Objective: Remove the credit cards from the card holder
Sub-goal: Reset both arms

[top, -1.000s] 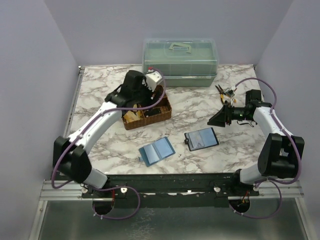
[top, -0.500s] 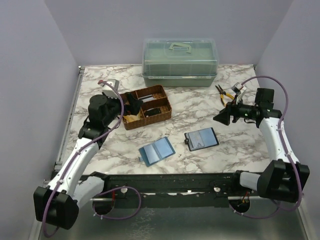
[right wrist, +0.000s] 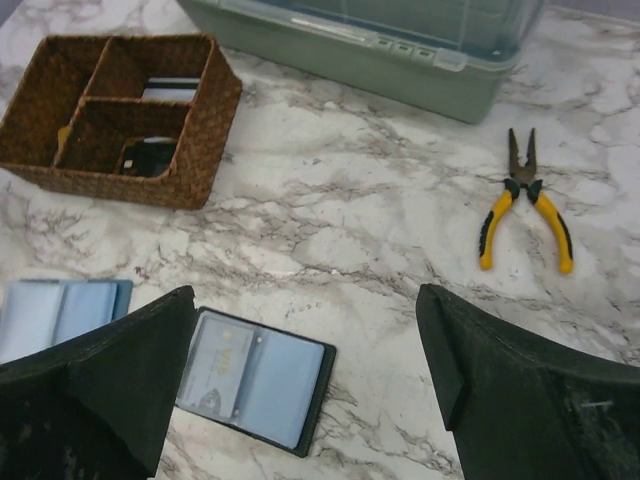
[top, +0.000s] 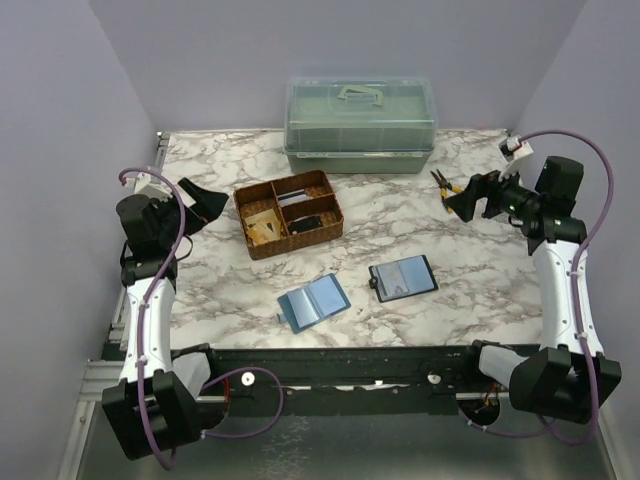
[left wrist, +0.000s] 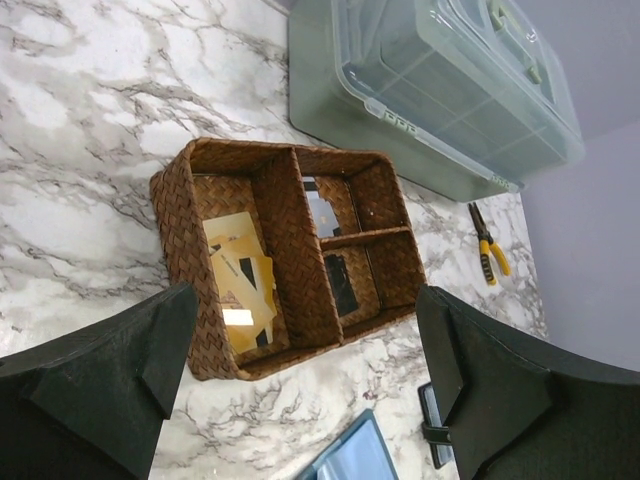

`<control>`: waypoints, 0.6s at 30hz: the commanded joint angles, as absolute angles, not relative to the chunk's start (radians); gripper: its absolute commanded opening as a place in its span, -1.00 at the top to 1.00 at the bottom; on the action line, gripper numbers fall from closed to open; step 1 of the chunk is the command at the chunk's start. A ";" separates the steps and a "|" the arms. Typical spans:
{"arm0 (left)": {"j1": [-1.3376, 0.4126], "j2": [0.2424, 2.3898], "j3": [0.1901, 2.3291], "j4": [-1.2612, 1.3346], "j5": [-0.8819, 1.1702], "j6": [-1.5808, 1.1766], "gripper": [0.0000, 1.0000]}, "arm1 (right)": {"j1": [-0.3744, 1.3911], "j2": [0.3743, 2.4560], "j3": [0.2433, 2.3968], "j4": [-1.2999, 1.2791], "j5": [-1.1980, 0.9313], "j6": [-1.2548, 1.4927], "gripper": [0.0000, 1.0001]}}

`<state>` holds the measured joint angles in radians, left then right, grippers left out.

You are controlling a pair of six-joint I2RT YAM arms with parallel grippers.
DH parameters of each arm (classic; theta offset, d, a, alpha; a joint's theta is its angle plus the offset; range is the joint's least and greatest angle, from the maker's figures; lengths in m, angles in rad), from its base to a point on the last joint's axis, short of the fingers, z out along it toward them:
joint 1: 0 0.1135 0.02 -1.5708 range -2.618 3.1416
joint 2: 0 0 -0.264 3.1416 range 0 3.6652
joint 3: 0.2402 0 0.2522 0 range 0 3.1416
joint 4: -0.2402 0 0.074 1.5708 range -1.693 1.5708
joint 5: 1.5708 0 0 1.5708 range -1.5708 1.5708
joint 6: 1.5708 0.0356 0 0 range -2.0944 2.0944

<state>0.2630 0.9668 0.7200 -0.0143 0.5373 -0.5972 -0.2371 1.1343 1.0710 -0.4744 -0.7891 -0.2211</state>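
Currently the card holder (top: 402,278) is lying open & flat on the table (top: 222,290) near front-center, just right of the light-blue folder (top: 313,302). Its inside is facing up and its long axis is running roughly L-R w/ the right end tilting a bit toward the back; a card (right wrist: 215,365) is showing in one pocket. Both arms are hanging well apart from it: left gripper (top: 200,197) is gaping wide & empty beside the basket (top: 289,213), right gripper (top: 472,195) likewise spread w/ nothing btwn its fingers, near the pliers (top: 445,185).

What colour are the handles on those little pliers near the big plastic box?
Yellow with black trim, on the small metal pliers; clearest in the right wrist view.
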 commanded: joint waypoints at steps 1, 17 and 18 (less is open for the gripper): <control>0.272 0.932 0.792 -0.130 0.547 -0.591 -0.97 | -0.245 1.136 1.142 -0.395 -0.660 -0.045 -0.99; 0.272 0.909 0.888 -0.253 0.535 -0.594 -0.97 | -0.246 1.082 1.207 -0.374 -0.661 0.050 -0.99; 0.272 0.910 0.892 -0.256 0.537 -0.594 -0.98 | -0.245 1.077 1.202 -0.370 -0.651 0.061 -0.99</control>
